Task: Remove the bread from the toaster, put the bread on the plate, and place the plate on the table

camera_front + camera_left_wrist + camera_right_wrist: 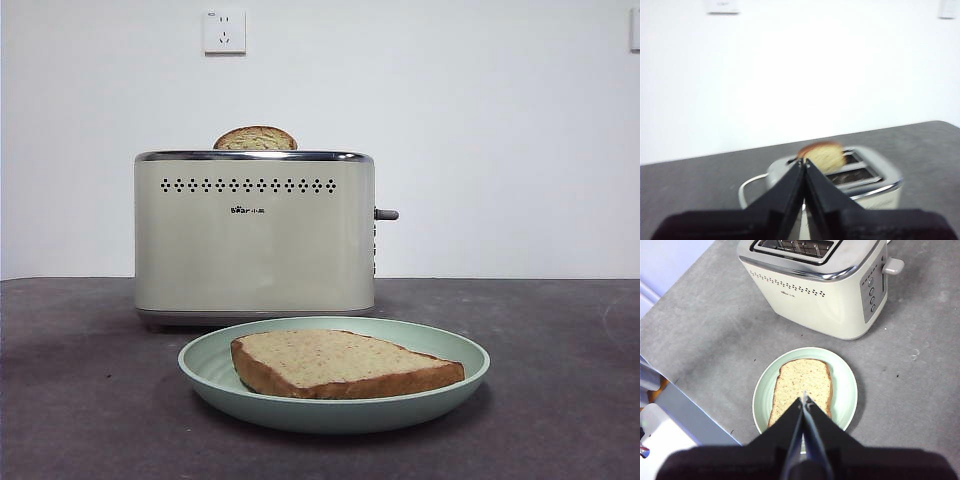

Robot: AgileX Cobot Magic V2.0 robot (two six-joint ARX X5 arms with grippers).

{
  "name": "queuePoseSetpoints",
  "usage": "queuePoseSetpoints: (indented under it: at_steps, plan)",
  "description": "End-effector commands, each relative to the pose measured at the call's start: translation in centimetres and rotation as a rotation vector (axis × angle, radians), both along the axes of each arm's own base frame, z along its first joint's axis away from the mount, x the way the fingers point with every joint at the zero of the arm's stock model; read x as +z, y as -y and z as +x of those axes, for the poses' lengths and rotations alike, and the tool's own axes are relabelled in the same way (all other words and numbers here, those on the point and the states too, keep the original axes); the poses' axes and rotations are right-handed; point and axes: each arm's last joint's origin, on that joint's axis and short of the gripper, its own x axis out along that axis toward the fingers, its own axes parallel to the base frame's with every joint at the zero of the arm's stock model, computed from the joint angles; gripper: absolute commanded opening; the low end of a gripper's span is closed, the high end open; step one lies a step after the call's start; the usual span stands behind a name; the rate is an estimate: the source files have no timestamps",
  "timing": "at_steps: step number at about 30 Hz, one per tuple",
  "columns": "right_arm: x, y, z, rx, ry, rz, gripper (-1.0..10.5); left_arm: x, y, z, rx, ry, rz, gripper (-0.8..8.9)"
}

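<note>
The bread (345, 362) (801, 389) lies flat on the mint-green plate (450, 375) (845, 390), which rests on the dark table (560, 400) in front of the cream toaster (255, 240) (825, 285) (875, 187). Another slice (256, 139) (824, 156) pokes its rounded crust out of the toaster's slot. My right gripper (804, 401) hangs high above the plate, shut and empty. My left gripper (803, 163) is raised some way from the toaster, shut on nothing. Neither arm shows in the front view.
The toaster's grey lever (386, 214) (892, 265) sticks out on its right side. A white wall with a socket (224, 31) stands behind the table. A pale edge of other equipment (670, 425) lies beyond the table's side.
</note>
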Motion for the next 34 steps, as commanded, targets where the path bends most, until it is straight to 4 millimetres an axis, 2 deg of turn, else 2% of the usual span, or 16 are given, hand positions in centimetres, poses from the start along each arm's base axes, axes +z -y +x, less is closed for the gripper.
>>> queuePoseSetpoints:
  at_steps: [1, 7, 13, 17, 26, 34]
  plan:
    - [0.0, 0.0, 0.0, -0.005, -0.002, 0.002, 0.0, -5.2, -0.6, 0.0, 0.049, -0.017, -0.011, -0.04]
    - [0.0, 0.0, 0.0, -0.005, -0.002, 0.002, 0.0, -12.6, -1.8, -1.1, 0.144, 0.005, -0.034, -0.04]
    - [0.0, 0.0, 0.0, -0.005, -0.002, 0.002, 0.0, -18.0, -2.4, -1.2, 0.256, 0.018, -0.122, -0.04]
    - [0.0, 0.0, 0.0, -0.005, -0.002, 0.002, 0.0, -20.8, -2.4, -1.0, 0.287, 0.017, -0.169, -0.04]
    - [0.0, 0.0, 0.0, -0.005, -0.002, 0.002, 0.0, -22.9, -2.6, -1.1, 0.332, -0.177, -0.102, -0.04]
    - [-0.1, 0.0, 0.0, -0.005, -0.004, 0.001, 0.0, -22.8, -2.5, -1.0, 0.322, -0.163, -0.075, -0.04]
